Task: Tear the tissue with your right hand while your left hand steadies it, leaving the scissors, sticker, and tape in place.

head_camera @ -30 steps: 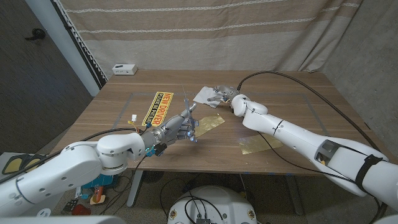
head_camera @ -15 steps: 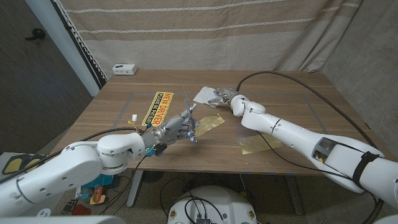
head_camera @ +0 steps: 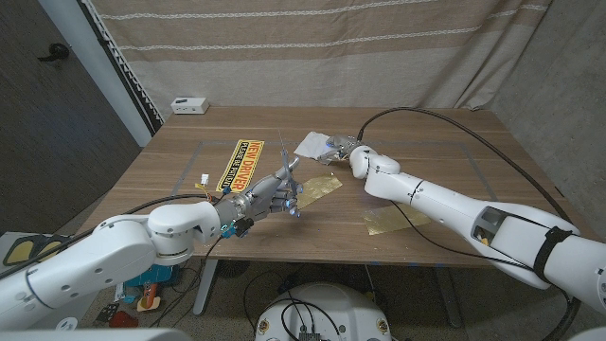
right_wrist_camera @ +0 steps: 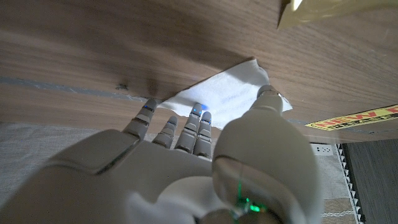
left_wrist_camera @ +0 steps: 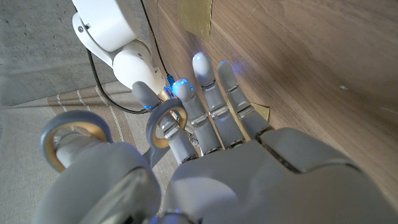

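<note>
**White tissue still flat and whole, right hand edging onto it**

White tissue [head_camera: 313, 144] lies flat on the wooden table [head_camera: 426, 170] at the far middle, untorn as far as the frames show. In the right wrist view its near edge sits right at the fingertips [right_wrist_camera: 198, 114] of the right hand [head_camera: 343, 150]; whether they press it or just hover, cannot tell. Nothing is pinched, fingers stretched out and slightly apart.

Change over the last second: the right hand has crept a little further toward the tissue, forearm following. Tissue itself has not shifted. Left hand [head_camera: 280, 187] has stayed put near the table's middle, well apart from the tissue, fingers curled, holding the scissors; it is not steadying anything yet.

Judgement: task is at the approach stage. Right hand is nearly placed, but the left must come over before a tear makes sense.

Yellow sticker [head_camera: 238, 164] lies left of the tissue, unmoved. A gold patch [head_camera: 315, 188], likely the tape, lies just beside the left hand, another [head_camera: 394, 221] under the right forearm. Scissors: in the left hand.
</note>
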Controlling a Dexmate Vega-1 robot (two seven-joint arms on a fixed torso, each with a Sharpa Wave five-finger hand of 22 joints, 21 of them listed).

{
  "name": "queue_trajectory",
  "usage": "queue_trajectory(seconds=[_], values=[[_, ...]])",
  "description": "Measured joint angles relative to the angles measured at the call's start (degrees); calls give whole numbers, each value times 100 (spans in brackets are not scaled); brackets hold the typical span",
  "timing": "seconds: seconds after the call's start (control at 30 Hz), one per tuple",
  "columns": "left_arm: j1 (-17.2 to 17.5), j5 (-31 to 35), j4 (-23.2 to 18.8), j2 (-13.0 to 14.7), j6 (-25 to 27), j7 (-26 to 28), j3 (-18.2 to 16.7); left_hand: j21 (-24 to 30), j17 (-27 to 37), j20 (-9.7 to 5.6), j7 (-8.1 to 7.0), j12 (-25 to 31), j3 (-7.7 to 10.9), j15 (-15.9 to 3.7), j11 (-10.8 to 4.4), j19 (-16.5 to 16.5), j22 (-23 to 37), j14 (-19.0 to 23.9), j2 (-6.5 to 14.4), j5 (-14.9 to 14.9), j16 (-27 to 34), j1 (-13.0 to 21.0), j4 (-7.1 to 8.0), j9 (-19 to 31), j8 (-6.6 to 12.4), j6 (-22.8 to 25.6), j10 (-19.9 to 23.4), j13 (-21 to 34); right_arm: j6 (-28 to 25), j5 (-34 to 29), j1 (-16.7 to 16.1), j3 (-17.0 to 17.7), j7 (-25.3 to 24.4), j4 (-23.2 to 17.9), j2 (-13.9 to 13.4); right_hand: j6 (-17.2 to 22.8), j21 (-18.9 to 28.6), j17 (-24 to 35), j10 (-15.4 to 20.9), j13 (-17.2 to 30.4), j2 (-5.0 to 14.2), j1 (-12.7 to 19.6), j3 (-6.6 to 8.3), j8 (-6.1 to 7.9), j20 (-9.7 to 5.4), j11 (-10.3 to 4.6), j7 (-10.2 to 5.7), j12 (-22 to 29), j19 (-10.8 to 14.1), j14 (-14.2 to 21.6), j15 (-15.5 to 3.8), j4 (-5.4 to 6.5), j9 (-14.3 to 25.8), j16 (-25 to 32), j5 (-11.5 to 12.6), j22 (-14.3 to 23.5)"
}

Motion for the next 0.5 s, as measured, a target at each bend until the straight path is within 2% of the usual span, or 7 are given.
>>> queue_trajectory(seconds=[0.3,0.5], values=[[-21,-9,29,3,-7,-34,12,44,-6,0,0,-4,0,0,0,0,0,0,0,20,0,0,0,-1,-12,0,0,-38,-18,-83,49,-81,18,103,42,0,1,0,3,-1,0,0,-15,21,0,-2,0,0,0,1,0,-15,0,21,0,0],[-38,-9,45,2,-12,-51,30,44,-16,0,0,-5,0,0,0,0,-26,0,0,20,0,0,0,10,-17,0,1,16,-48,-120,50,-106,18,121,56,36,1,0,126,2,2,2,10,44,0,-127,-35,52,1,1,0,-40,0,23,0,0]])
